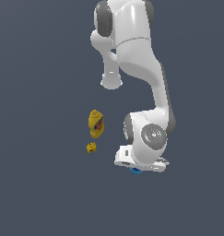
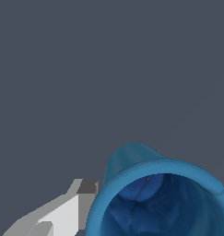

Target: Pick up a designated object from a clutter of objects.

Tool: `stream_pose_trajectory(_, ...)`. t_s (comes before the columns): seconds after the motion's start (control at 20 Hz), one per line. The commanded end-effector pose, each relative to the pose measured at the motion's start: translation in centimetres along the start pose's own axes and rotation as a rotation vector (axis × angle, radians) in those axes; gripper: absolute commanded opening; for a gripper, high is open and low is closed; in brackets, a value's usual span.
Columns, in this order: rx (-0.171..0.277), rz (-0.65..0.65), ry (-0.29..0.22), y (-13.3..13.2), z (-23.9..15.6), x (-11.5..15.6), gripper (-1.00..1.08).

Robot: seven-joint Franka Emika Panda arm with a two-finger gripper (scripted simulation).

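The blue cup (image 2: 155, 207) fills the near part of the wrist view, its hollow mouth facing the camera. It sits between the fingers of my gripper (image 2: 157, 191). One grey finger (image 2: 81, 203) presses against the cup's outer wall; only a sliver of the other shows at the frame's edge. In the exterior view only a small part of the cup (image 1: 137, 171) shows under the white hand, where the gripper (image 1: 138, 169) is. The yellow mustard bottle (image 1: 96, 123) and the tiny yellow block (image 1: 91, 147) lie apart, toward the exterior view's left. The red drill is hidden.
The white arm (image 1: 141, 69) reaches down from the top of the exterior view and covers the area behind the hand. The ground is a plain dark grey surface (image 1: 39, 184).
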State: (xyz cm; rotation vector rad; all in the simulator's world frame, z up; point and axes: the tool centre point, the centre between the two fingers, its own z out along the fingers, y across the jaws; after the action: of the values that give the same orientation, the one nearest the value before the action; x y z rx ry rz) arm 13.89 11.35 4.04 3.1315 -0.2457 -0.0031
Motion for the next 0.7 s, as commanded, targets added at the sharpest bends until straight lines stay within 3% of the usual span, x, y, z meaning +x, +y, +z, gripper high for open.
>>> stream_pose_trajectory(0.0,0.0,0.0,0.001,0.0,-0.3,-0.1,-1.0)
stream_pose_trajectory(0.65,0.0,0.0,0.001,0.7,-4.7,-3.6,-1.0)
